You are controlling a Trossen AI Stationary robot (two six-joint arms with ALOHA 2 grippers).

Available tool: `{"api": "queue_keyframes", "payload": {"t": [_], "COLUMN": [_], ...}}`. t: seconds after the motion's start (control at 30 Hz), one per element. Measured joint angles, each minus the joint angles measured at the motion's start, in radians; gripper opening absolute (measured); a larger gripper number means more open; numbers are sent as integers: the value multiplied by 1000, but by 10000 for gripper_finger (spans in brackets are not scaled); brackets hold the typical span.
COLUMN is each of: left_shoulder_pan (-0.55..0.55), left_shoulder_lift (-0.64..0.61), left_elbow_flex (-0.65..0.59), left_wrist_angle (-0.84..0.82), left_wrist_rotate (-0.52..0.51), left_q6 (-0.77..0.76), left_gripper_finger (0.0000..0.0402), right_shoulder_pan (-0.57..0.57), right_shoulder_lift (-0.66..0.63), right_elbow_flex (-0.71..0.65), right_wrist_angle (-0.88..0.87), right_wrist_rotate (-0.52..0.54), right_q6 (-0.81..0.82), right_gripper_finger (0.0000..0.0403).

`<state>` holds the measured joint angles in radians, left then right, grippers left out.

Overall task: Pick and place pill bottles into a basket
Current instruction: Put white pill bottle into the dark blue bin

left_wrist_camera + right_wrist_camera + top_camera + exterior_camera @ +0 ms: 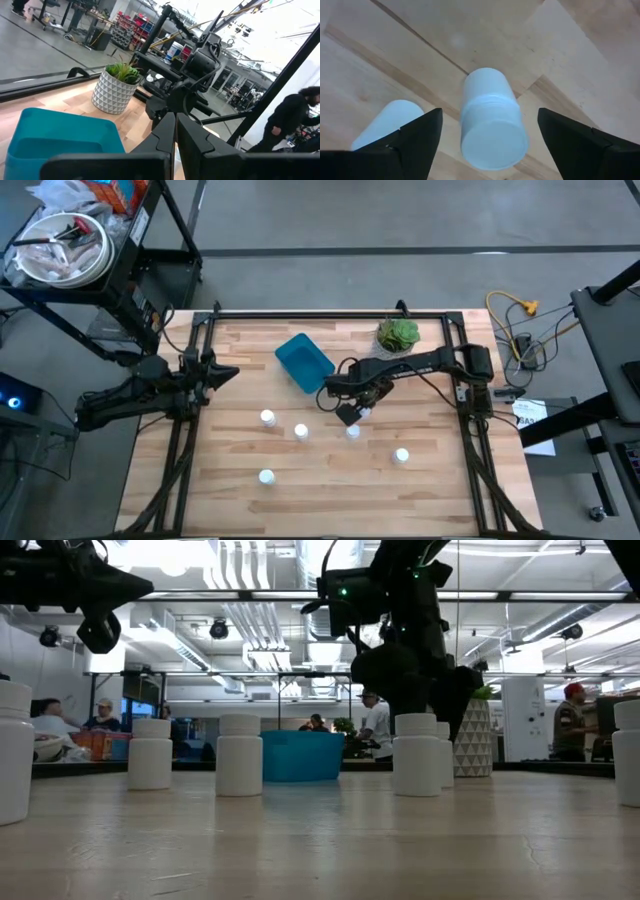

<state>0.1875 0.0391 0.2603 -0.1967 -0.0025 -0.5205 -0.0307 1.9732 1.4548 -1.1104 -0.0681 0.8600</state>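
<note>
Several small white pill bottles stand upright on the wooden table: one (267,418), one (301,431), one (352,432), one, one (401,455) and one (266,476). The blue basket (303,362) sits askew at the far middle of the table. My right gripper (352,418) is open just above the middle bottle. In the right wrist view its fingers (415,137) stand on either side of that bottle (492,125) with a gap on each side. A second bottle (387,125) stands beside it. My left gripper (225,373) is shut and empty at the table's left, above the surface.
A white pot with a green plant (397,335) stands at the far edge, right of the basket. In the low view the basket (302,755) shows behind the row of bottles. A black frame runs along the table's edges (330,313). People show in the room beyond.
</note>
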Motion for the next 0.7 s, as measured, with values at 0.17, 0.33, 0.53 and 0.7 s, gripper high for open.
{"api": "queue_keyframes", "payload": {"t": [0.17, 0.33, 0.53, 0.7], "left_shoulder_pan": [0, 0, 0, 0], "left_shoulder_lift": [0, 0, 0, 0], "left_elbow_flex": [0, 0, 0, 0], "left_wrist_angle": [2, 2, 2, 1], "left_wrist_rotate": [0, 0, 0, 0], "left_q6": [0, 0, 2, 2], "left_gripper_finger": [0, 0, 0, 0], "right_shoulder_pan": [0, 0, 0, 0], "right_shoulder_lift": [0, 0, -2, -2], "right_elbow_flex": [0, 0, 1, 4], "right_wrist_angle": [0, 0, 0, -4], "right_wrist_rotate": [4, 4, 5, 5], "right_q6": [0, 0, -5, -5], "right_gripper_finger": [259, 196, 161, 168]}}
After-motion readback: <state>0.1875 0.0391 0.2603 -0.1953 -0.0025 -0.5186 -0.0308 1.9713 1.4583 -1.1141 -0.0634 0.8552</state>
